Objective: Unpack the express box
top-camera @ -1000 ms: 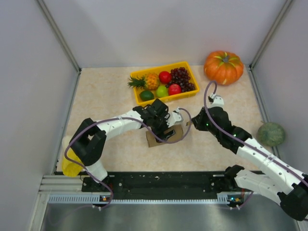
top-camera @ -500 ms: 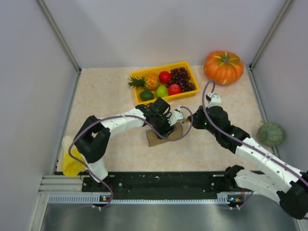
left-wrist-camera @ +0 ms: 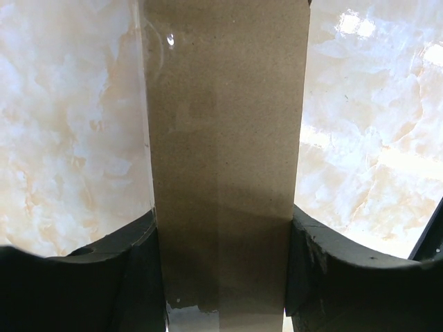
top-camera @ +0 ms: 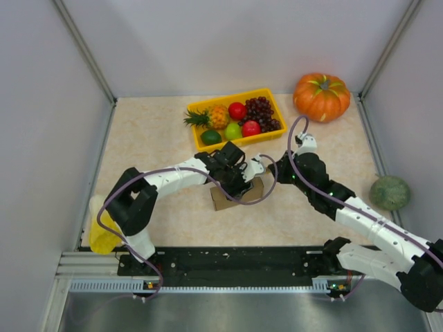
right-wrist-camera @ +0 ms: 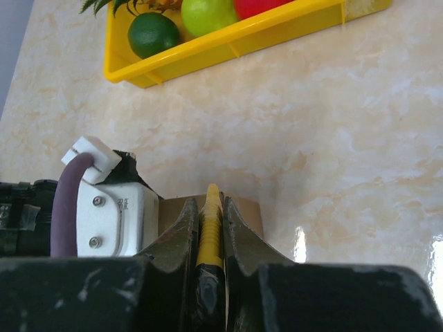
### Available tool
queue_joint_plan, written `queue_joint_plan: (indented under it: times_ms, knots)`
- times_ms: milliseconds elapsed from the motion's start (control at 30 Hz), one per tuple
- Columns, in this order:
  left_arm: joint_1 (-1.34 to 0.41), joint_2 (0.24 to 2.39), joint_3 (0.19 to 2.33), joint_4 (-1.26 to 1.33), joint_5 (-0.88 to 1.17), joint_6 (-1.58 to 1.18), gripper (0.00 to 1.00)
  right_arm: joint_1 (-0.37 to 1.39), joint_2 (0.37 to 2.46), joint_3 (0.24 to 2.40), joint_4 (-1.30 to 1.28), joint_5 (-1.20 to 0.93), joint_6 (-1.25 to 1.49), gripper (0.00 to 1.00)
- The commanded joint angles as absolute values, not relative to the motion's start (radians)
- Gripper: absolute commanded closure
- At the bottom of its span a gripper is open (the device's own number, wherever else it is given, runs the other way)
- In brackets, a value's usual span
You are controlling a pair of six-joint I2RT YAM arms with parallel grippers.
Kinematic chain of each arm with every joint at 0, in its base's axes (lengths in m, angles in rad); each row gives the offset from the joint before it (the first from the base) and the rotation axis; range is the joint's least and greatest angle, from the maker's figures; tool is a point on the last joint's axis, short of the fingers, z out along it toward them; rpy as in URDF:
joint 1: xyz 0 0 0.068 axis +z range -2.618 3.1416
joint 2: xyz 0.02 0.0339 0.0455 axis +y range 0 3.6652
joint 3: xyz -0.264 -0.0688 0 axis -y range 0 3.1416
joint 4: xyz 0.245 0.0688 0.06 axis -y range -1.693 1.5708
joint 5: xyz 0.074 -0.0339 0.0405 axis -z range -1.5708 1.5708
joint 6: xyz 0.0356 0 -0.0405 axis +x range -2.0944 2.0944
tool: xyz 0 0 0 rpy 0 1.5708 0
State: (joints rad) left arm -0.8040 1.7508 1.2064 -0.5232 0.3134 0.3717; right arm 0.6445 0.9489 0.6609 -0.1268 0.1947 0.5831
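Near the middle of the worktop (top-camera: 159,138), just in front of the yellow tray (top-camera: 228,97), you have the express box (top-camera: 225,198) lying flat. It is plain brown cardboard with a strip of clear tape running down its top face.

Your left end effector (top-camera: 242,181) sits over the box. In the left wrist view its two black fingers (left-wrist-camera: 104,277) press against the box's opposite long sides, so it is pinching the express box (left-wrist-camera: 225,104) across its narrow width.

Your right end effector (top-camera: 272,173) comes in from the right. Its fingers are pressed together on a thin yellow tool (right-wrist-camera: 209,232), which stands on edge between them. The tool's tip is at the box's right end. You cannot tell from these views whether the tip touches the cardboard.

Behind the box, the tray holds a lime (right-wrist-camera: 154,33), a green apple (right-wrist-camera: 208,14), red fruit, a small pineapple (top-camera: 214,117) and dark grapes (top-camera: 261,111). An orange pumpkin (top-camera: 321,97) stands at the far right corner. A green squash (top-camera: 390,192) lies at the right edge, well apart from the box. A yellow object (top-camera: 102,236) sits at the near left edge, partly hidden by the left arm.
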Motion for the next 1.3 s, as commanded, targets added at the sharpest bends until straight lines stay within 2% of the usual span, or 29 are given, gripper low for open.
queue_joint_plan:
  times_ms: [0, 900, 1267]
  knots:
    - [-0.819, 1.718, 1.137, -0.485, 0.287, 0.403, 0.60, 0.634, 0.977, 0.658, -0.045, 0.221, 0.575, 1.00]
    - [-0.824, 1.744, 1.121, -0.472, 0.249, 0.414, 0.68, 0.634, 0.963, 0.612, -0.087, 0.163, 0.506, 1.00]
    - [-0.815, 1.776, 1.131, -0.476, 0.255, 0.402, 0.75, 0.634, 0.920, 0.542, -0.109, 0.112, 0.446, 1.00]
